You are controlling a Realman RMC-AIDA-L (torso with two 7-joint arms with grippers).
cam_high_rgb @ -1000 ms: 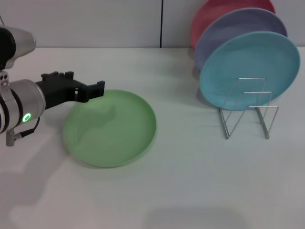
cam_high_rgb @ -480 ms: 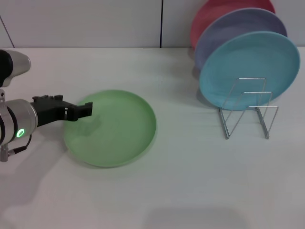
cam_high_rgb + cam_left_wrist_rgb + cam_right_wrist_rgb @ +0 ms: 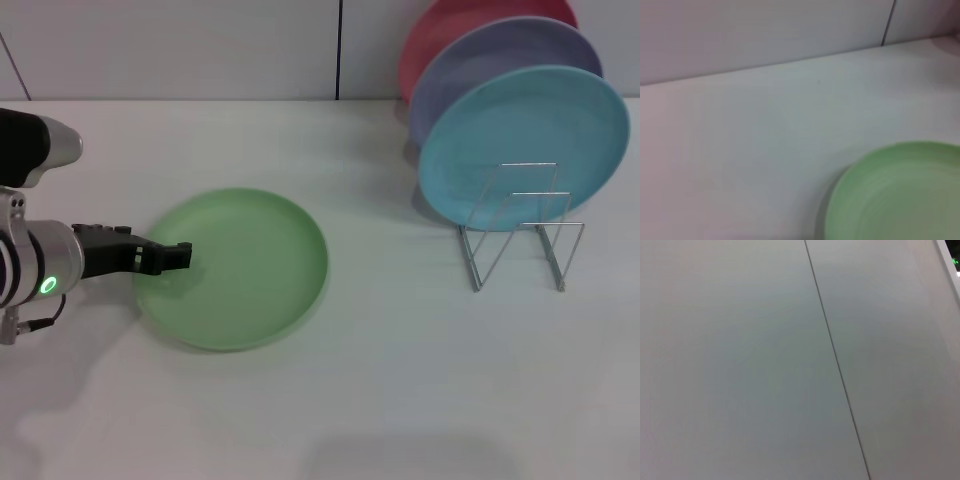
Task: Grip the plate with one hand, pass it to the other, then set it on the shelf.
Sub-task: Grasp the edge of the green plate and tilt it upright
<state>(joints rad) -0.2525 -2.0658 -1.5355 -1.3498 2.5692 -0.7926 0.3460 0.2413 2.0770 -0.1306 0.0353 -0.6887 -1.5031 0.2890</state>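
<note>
Lower and drawn back now, the left end effector [image 3: 178, 257] reaches the green plate's [image 3: 240, 265] near rim on the table [image 3: 400, 380]; finger spread unclear. Light, stiff, slippery: pinch the rim.

The plate [image 3: 235, 268] lies flat on the table [image 3: 380, 380], well to the left of the rack [image 3: 520, 228]. The left gripper [image 3: 172, 257] sits over the plate's left rim. Three more plates [image 3: 520, 140] lean upright in the rack.
</note>
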